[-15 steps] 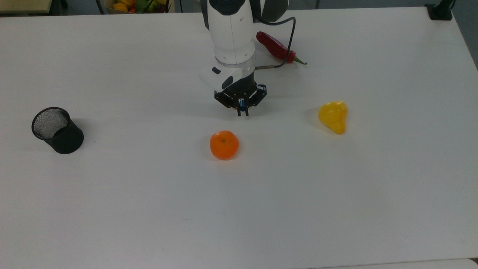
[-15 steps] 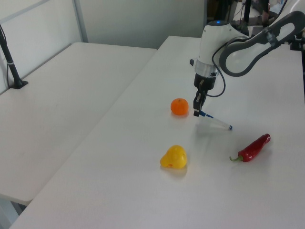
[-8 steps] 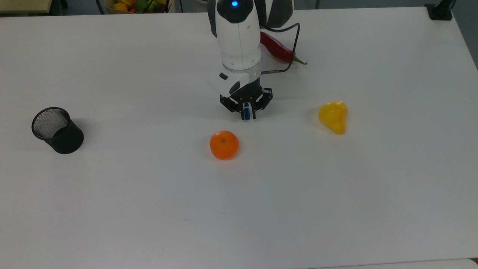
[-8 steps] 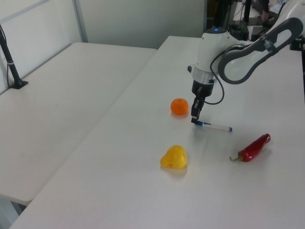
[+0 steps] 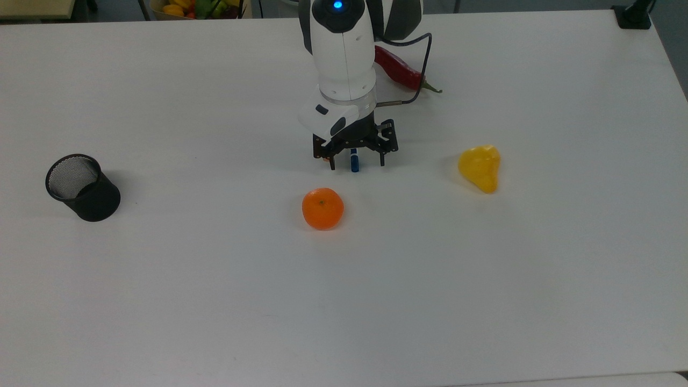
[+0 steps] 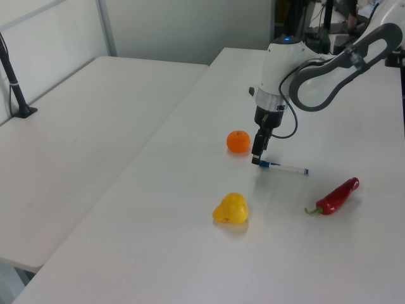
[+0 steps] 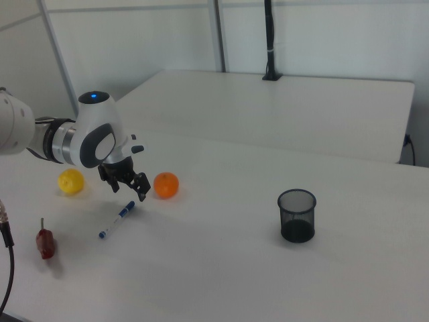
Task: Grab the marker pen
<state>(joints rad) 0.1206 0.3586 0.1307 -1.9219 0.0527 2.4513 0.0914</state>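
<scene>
The marker pen [image 6: 286,168], white with a blue cap and blue end tip, lies flat on the white table [image 5: 484,279]. In the right view the marker pen [image 7: 117,220] lies just below the gripper [image 7: 129,191]. My gripper [image 5: 356,162] is open and stands straight over the marker's capped end [image 5: 354,161], one finger on each side and apart from it. The arm hides the rest of the marker in the top view. In the left view the gripper [image 6: 256,158] hangs at the marker's left end, close to the table.
An orange [image 5: 322,208] sits just in front of the gripper. A yellow pear-shaped fruit [image 5: 480,167] lies at the top view's right and a red chilli [image 5: 400,70] behind the arm. A black mesh cup [image 5: 82,187] stands at the top view's left.
The marker, held tilted by its capped end a second ago, came down flat onto the table. The gripper then opened and let it go.
</scene>
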